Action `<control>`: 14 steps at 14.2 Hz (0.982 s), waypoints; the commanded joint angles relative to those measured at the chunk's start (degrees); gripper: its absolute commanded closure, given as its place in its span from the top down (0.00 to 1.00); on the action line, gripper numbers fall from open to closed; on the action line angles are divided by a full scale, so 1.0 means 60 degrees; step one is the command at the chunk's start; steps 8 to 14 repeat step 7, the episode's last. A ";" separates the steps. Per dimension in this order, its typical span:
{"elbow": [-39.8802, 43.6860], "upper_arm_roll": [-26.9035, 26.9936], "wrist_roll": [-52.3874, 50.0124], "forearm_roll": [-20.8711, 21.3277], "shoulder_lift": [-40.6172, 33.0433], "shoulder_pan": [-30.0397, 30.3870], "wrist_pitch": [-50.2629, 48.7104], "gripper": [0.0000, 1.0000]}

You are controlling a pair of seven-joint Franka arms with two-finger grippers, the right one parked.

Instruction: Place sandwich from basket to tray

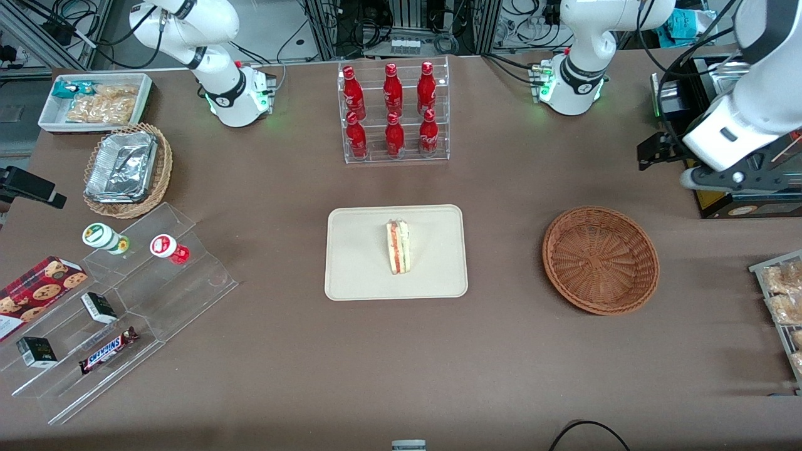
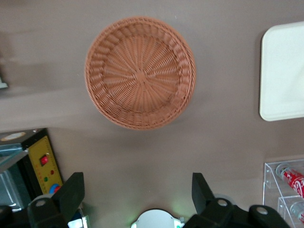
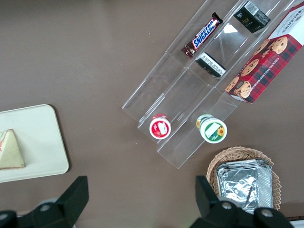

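The gripper (image 2: 135, 197) hangs with fingers spread wide and empty, high above the table near the bare basket (image 1: 600, 259). The sandwich (image 1: 398, 246) lies in the middle of the tray (image 1: 351, 263), apparently lengthwise toward the front camera.

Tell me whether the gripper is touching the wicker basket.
Apart. In the left wrist view the open gripper hangs high over bare table, its fingers well clear of the empty basket. The sandwich lies on the tray.

"SNICKERS" reads on the chocolate bar (image 1: 108, 350) lying in the clear acrylic display stand (image 1: 156, 313).
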 commanded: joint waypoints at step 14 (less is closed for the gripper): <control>0.0640 -0.0695 -0.0086 0.0047 0.0425 0.0786 0.0442 1.00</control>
